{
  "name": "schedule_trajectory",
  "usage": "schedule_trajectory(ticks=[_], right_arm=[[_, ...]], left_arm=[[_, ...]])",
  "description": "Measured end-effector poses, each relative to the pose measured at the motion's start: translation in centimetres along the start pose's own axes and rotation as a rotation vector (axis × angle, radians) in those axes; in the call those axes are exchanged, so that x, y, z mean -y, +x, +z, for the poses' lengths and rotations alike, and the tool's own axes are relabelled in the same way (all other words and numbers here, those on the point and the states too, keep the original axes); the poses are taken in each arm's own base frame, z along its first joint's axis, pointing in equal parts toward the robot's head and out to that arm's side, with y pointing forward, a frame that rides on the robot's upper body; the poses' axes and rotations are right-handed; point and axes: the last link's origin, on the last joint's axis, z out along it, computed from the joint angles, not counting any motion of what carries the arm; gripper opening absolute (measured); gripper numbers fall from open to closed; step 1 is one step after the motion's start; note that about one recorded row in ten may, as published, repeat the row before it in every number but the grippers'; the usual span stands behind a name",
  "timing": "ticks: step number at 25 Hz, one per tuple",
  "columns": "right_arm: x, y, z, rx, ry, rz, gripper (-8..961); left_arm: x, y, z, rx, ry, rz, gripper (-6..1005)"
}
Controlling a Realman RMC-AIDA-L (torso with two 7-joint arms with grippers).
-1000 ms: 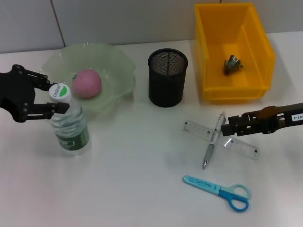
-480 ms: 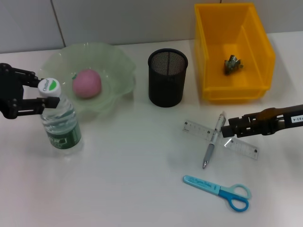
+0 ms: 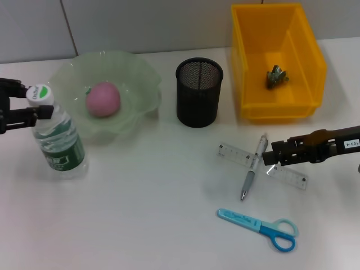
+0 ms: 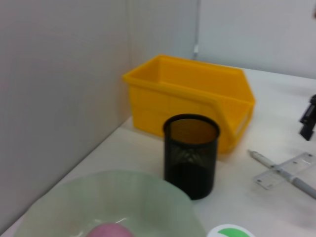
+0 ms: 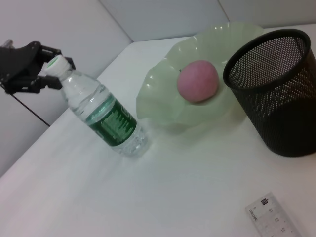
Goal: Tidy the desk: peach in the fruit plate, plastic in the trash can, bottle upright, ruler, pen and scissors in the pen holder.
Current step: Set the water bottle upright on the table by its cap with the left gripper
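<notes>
The clear water bottle (image 3: 58,140) with a green label stands on the table left of the fruit plate (image 3: 136,77), leaning a little. My left gripper (image 3: 31,103) is shut on its white cap (image 5: 53,64). The pink peach (image 3: 103,99) lies in the pale green plate. Crumpled plastic (image 3: 277,77) sits in the yellow trash can (image 3: 308,67). A clear ruler (image 3: 233,152), a silver pen (image 3: 250,177) lying across it, and blue scissors (image 3: 259,226) lie flat on the table. My right gripper (image 3: 275,156) hovers over the ruler, just right of the pen.
The black mesh pen holder (image 3: 199,93) stands between plate and trash can, with nothing showing inside it (image 4: 190,155). A grey wall runs along the back of the table. Bare white tabletop lies in front of the bottle and the plate.
My left gripper has carried the bottle to the left, away from the plate's front. The right gripper has stayed almost still; ruler, pen and scissors have not moved.
</notes>
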Motion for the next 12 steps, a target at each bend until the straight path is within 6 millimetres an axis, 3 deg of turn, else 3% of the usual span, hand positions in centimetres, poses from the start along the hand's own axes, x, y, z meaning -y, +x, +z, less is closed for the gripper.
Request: schedule_trajectory(ticks=[12], right_arm=[[0.1, -0.1, 0.6, 0.041, 0.020, -0.215, 719]], left_arm=[[0.6, -1.0, -1.1, -0.071, 0.093, -0.114, 502]])
